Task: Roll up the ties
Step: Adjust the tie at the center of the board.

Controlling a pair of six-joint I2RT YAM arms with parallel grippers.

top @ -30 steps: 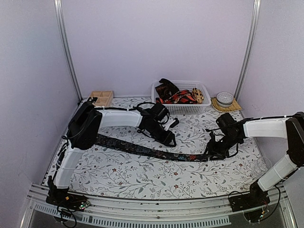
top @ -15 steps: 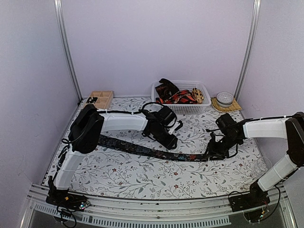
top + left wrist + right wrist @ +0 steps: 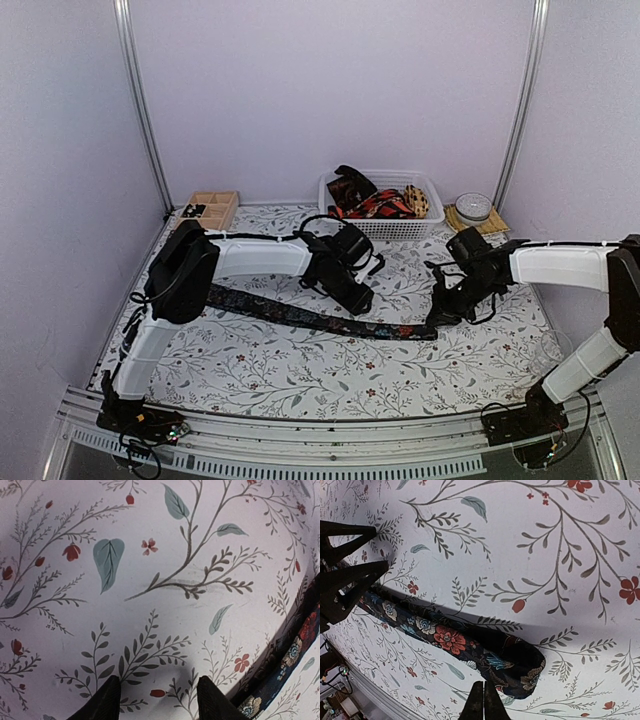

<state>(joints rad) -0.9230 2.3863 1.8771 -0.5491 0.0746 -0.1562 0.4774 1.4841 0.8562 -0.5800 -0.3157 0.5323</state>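
Right wrist view: right gripper (image 3: 483,684) clenched at folded end of tie (image 3: 445,637), left gripper (image 3: 159,681) parted, tie lain just right of its fingers (image 3: 212,702).

One dark floral tie (image 3: 320,318) lies unrolled and flat, a long narrow band with red and cream blossoms, running from 9 o'clock to 4 o'clock. Its 4 o'clock end is doubled back on itself. At 12 o'clock a dark tie (image 3: 350,187), a red-black tie (image 3: 375,206) and a yellow patterned roll (image 3: 418,202) sit bunched in the white basket (image 3: 400,230).
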